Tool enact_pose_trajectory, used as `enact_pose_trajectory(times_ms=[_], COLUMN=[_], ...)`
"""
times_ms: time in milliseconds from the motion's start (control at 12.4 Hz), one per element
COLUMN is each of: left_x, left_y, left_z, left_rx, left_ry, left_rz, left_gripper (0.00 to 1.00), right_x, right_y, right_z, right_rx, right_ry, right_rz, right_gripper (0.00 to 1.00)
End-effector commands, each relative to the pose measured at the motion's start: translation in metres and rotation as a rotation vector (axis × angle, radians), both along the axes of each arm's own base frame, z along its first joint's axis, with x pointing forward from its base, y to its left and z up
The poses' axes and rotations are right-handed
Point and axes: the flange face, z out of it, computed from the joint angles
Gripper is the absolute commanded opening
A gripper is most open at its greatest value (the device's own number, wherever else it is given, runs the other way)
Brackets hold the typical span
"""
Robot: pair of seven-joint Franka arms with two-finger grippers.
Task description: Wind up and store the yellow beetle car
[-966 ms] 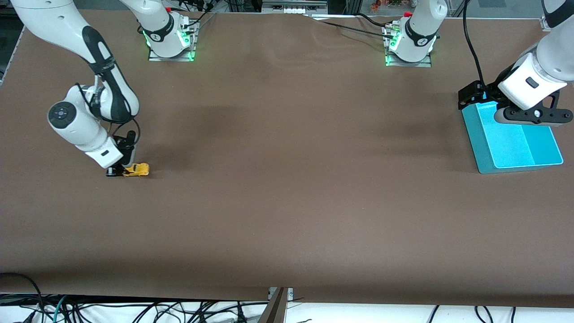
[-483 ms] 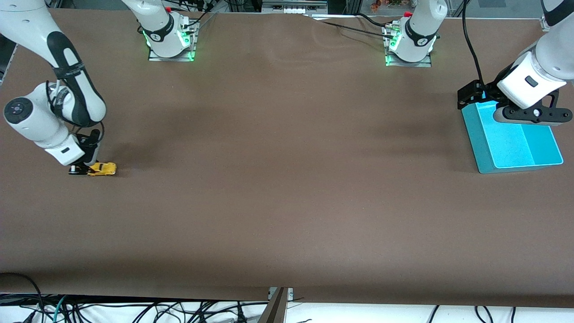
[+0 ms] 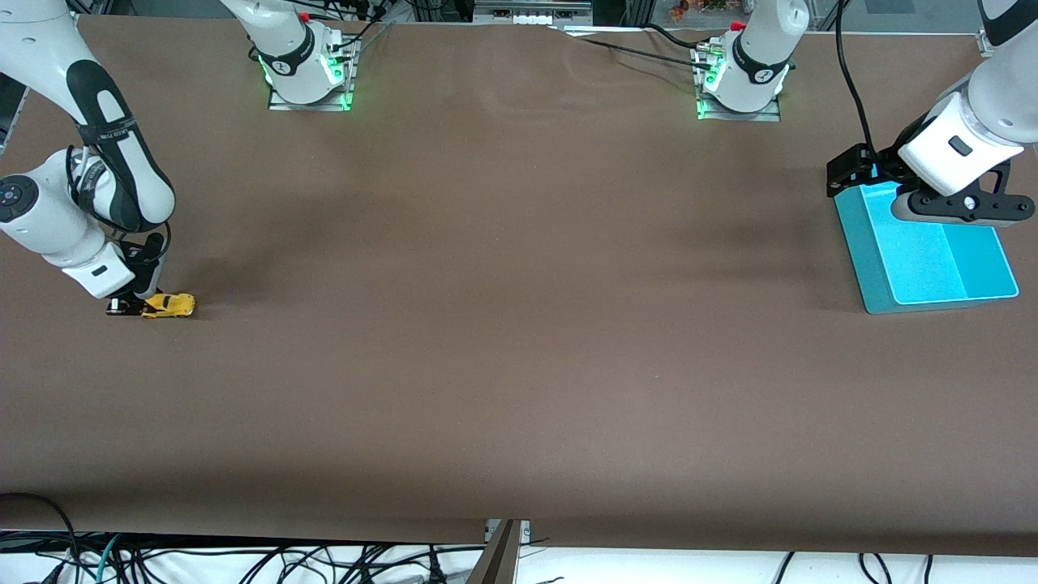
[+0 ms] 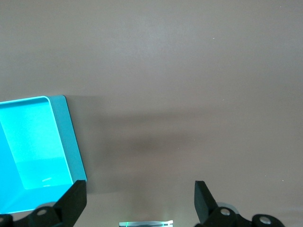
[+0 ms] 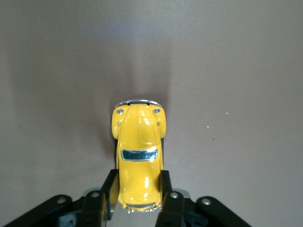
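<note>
Being dragged backward along the counter (image 3: 519, 365) toward the right arm's end, the yellow beetle car (image 3: 169, 305) is being wound, its rear still pinched in the right end effector (image 3: 134, 307). Grip appears to be easing, so release is likely being started; the left end effector (image 3: 932, 195) is being held wide over the teal bin (image 3: 876, 276), waiting.

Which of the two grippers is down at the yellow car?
The right gripper, its fingers beside the yellow beetle car; the left gripper hangs open over the teal bin.

- The yellow beetle car (image 5: 138, 161) is glossy yellow, with a dark window and chrome trim.
- The bin (image 3: 932, 264) is teal outside, brighter turquoise inside.
- The bench (image 3: 519, 341) is plain matte brown.
- Both arms are white with black joints; the fingers (image 5: 110, 189) are black.
- Green lights glow at the arm bases (image 3: 308, 81).
</note>
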Motion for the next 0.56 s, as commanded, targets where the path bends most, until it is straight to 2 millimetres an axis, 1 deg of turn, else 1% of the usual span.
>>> enact_pose_trajectory(times_ms=[0,80,161,322,483], left_x=[-0.004,-0.003,-0.003,-0.004,-0.003], left_y=[0.001,0.0,0.0,0.001,0.003], left_z=[0.007,0.006,0.005,0.006,0.006], left_rx=[0.002,0.003,0.005,0.005,0.005], left_ry=[0.006,0.009,0.01,0.01,0.01], left_rz=[-0.006,-0.007,-0.006,-0.011,-0.011], left_gripper=[1.0,1.0,1.0,1.0,1.0], right_x=[-0.001,0.005,0.012,0.028,0.038], right_y=[0.011,0.022,0.024,0.023,0.021], right_z=[-0.023,-0.011,0.001,0.017,0.031], right_rx=[0.028,0.036,0.038,0.046,0.055], right_ry=[0.043,0.039,0.037,0.065,0.084], right_rz=[0.03,0.047,0.05,0.054,0.049], right_gripper=[1.0,1.0,1.0,1.0,1.0])
